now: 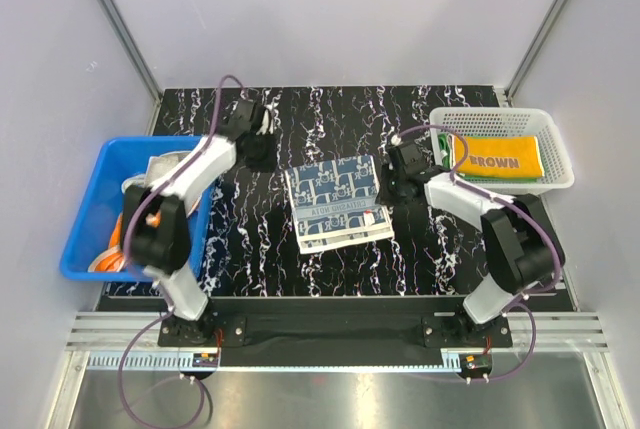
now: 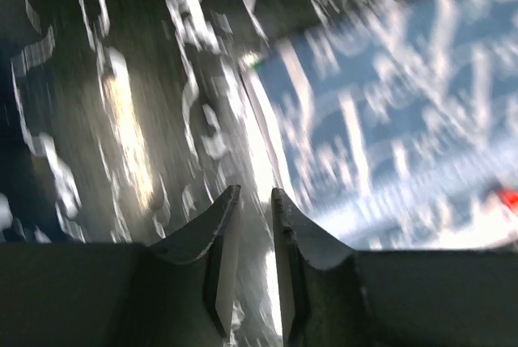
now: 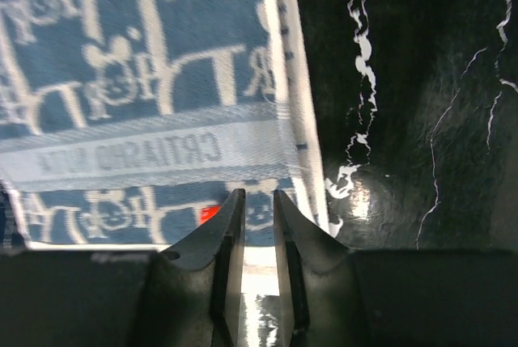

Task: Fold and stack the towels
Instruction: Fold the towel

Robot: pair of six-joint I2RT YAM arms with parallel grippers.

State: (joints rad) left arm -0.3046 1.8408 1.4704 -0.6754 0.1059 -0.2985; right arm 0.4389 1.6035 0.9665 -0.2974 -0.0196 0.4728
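Left end effector (image 2: 255, 193) and right end effector (image 3: 257, 195), narrowly parted, hold nothing near the towel (image 1: 337, 201).

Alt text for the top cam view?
A folded navy-patterned towel lies mid-table, with the left gripper off its far-left corner and the right gripper by its right edge. A white basket at right holds an orange towel. A blue bin sits at left.
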